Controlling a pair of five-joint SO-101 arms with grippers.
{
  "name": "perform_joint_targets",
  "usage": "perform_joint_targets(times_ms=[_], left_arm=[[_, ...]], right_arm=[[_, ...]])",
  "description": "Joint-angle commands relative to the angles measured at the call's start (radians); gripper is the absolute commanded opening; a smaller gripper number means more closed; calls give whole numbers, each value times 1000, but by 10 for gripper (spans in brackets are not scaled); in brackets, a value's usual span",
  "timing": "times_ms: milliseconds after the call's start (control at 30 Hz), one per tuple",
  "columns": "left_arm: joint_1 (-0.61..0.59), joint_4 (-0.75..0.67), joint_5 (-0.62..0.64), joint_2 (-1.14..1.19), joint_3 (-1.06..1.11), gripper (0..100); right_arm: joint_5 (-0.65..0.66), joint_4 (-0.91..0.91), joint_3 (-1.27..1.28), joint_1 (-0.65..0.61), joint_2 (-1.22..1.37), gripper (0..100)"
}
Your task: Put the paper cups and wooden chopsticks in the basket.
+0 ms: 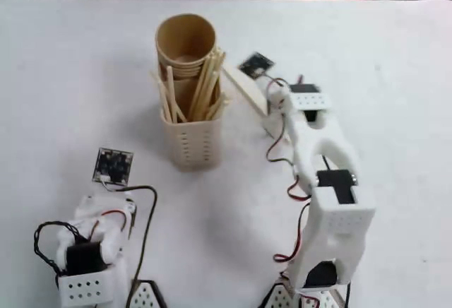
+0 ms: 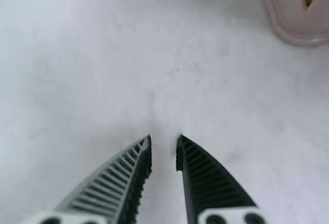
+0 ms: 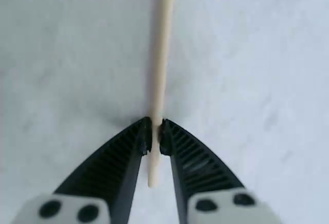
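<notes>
The white table (image 1: 70,54) carries everything, with the basket (image 1: 192,142) standing upright near its middle. The right arm (image 1: 321,160) stretches out along the table on one side of the basket, and its wrist end comes close beside the basket's rim. The left arm (image 1: 92,251) sits folded on the opposite side, nearer the camera than the basket and well apart from it.

The basket is a tall cream container with rows of small holes in its wall; a corner of it (image 2: 300,13) appears at the edge of the left wrist view. A stack of paper cups (image 1: 185,39) stands inside it, rising above the rim toward the far side. A bundle of wooden chopsticks (image 1: 205,85) leans inside the basket against the cups, fanning out over the near rim.

The right gripper (image 3: 156,129) is clamped on a single chopstick (image 3: 162,54), which runs out past the fingertips over bare table beside the basket. The left gripper (image 2: 163,147) points down at the table, its fingers a narrow gap apart with nothing between them.
</notes>
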Motion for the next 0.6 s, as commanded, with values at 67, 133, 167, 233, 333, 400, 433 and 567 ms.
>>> perform_joint_targets(times_ms=[67, 133, 167, 233, 333, 400, 433, 567], left_arm=[[-1, 6, -6, -8, -2, 99], [-1, 6, -6, -8, -2, 99], [-1, 6, -6, -8, -2, 99], [-1, 6, -6, -8, -2, 99], [-1, 6, -6, -8, -2, 99], [-1, 6, -6, -8, -2, 99], [-1, 6, -6, -8, -2, 99], [-1, 6, -6, -8, -2, 99]], right_arm=[[-89, 223, 32, 96, -162, 18], [-87, 196, 109, 143, -262, 18], [-87, 173, 164, 168, -326, 18], [-86, 110, 299, 211, -492, 18], [-61, 21, 532, 199, -743, 17], [-63, 1, 649, 127, -866, 17], [-77, 5, 683, 88, -900, 17], [-129, 19, 712, 41, -895, 17]])
